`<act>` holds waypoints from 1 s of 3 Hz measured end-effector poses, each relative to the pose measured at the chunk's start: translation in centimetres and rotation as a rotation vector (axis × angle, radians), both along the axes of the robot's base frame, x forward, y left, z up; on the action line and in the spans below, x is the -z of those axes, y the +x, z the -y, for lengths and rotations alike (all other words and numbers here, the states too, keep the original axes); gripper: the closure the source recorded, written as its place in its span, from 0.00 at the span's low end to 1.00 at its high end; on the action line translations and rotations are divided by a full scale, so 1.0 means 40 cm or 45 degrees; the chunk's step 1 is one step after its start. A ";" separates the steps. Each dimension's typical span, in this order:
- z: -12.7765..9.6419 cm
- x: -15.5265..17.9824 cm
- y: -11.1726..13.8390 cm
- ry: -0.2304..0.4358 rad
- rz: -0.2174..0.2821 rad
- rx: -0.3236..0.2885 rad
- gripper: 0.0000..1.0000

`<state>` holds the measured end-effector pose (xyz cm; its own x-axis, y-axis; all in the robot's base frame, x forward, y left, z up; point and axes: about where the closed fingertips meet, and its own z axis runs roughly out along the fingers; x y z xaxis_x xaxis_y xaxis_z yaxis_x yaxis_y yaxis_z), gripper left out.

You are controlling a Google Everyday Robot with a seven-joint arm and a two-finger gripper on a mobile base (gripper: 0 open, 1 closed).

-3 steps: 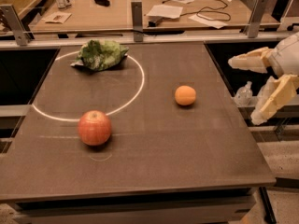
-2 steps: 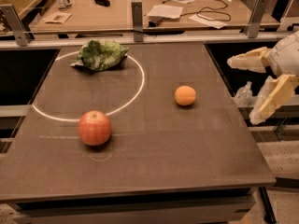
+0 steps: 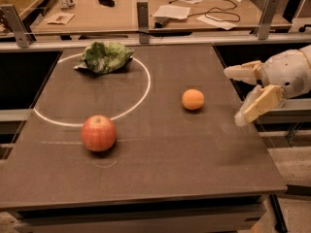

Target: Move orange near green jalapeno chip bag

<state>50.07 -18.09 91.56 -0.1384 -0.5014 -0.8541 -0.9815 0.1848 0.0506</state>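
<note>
The small orange (image 3: 193,99) lies on the dark table (image 3: 160,178), right of centre. The crumpled green jalapeno chip bag (image 3: 104,57) lies at the table's far left, on the rim of a white circle marked on the top. My gripper (image 3: 233,96) hovers at the table's right edge, just right of the orange and apart from it. Its two pale fingers (image 3: 257,105) are spread open and point left, holding nothing.
A larger red-orange apple (image 3: 98,133) sits front left on the table. A metal rail with posts (image 3: 142,14) runs behind the table. Beyond it is a wooden desk (image 3: 121,13) with papers, cables and bottles. Dark gaps flank the table.
My gripper has moved a little to the left, toward the orange, still open. The orange, apple and chip bag have not moved.
</note>
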 end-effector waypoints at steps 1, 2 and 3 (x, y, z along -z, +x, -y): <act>-0.033 0.061 0.043 -0.020 -0.010 0.094 0.00; -0.064 0.141 0.068 -0.052 -0.038 0.151 0.00; -0.081 0.207 0.079 -0.080 -0.026 0.167 0.00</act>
<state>53.23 -14.86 83.28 -0.2234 -0.5303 -0.8179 -0.9477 0.3145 0.0550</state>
